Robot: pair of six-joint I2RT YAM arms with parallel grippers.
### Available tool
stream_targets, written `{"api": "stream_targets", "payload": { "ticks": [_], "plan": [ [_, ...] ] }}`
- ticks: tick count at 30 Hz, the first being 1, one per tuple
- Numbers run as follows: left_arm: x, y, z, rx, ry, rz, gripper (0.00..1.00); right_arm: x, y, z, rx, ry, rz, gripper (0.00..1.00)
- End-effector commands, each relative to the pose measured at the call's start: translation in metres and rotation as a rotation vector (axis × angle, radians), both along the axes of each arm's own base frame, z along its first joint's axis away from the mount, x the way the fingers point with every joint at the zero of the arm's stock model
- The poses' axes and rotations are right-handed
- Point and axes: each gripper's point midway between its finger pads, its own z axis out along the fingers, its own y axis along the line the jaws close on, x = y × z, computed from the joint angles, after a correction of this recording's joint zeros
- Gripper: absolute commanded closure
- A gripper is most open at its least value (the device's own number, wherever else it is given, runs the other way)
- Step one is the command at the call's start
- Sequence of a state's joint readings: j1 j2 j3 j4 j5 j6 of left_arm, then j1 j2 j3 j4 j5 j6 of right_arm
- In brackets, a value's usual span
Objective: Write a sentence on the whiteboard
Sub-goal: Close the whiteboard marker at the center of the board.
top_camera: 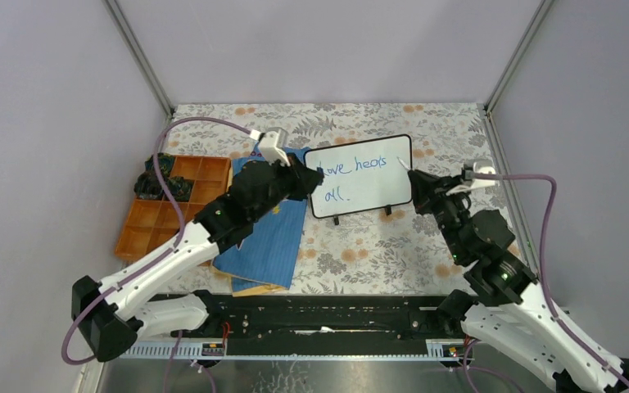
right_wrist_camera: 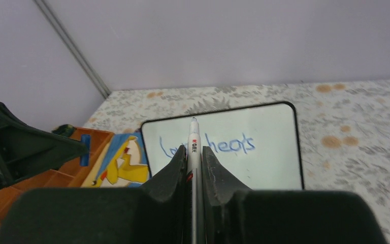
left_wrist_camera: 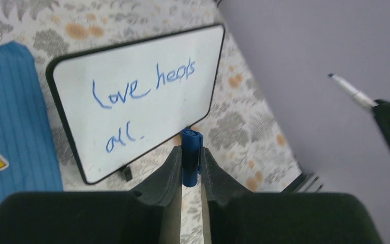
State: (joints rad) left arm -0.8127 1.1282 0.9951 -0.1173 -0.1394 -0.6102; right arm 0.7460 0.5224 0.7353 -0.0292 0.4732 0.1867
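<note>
Upright, the round-cornered whiteboard [top_camera: 379, 193] carries a thin cursive sentence [top_camera: 368, 164].

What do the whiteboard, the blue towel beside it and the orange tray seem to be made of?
The whiteboard has a smooth white panel, likely coated, in a thin black frame that looks like plastic. The blue towel seems to be of soft matte cloth, judging by its fine parallel ribs. The orange tray is probably moulded plastic: it has one even colour and thin divider walls.
</note>
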Motion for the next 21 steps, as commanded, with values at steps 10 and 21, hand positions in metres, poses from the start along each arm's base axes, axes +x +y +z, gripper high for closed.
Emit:
{"api": "stream_targets", "payload": {
  "ticks": [10,21],
  "plan": [
    [0.001,0.054,0.149,-0.643,-0.291,0.046,1.00,0.006,0.084,0.124,0.247,-0.419,0.213,1.00],
    [0.003,0.093,0.175,-0.972,-0.275,-0.038,1.00,-0.040,0.155,0.120,0.038,-0.642,0.204,1.00]
  ]
}}
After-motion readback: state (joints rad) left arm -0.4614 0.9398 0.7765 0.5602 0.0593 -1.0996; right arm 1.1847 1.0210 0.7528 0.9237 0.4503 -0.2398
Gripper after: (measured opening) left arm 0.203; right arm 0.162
